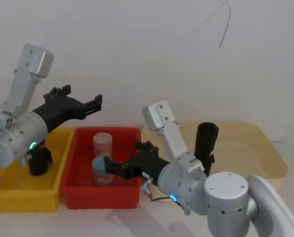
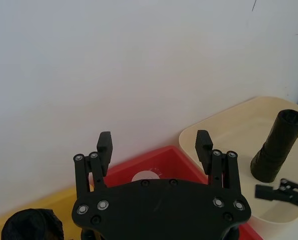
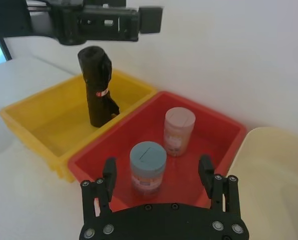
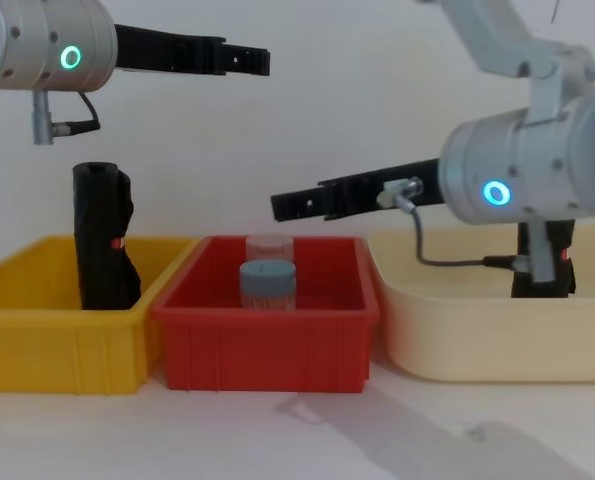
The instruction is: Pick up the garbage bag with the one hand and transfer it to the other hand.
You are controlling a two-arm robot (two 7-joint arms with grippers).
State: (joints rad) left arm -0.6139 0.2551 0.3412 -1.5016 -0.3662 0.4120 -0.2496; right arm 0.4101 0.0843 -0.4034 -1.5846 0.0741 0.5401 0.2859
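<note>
Tall black garbage bag (image 1: 206,140) upright in cream bin (image 1: 273,153), 3 o'clock of red bin (image 1: 100,195), nothing touching it. Blue-ringed right gripper (image 1: 124,158) at bag's 9 o'clock, over red bin by two jars (image 1: 102,143), jaws apart, empty. Green-ringed left gripper (image 1: 82,97) raised at bag's 10 o'clock, jaws apart, empty. Lumpy black roll (image 1: 38,163) in yellow bin (image 1: 23,197).
</note>
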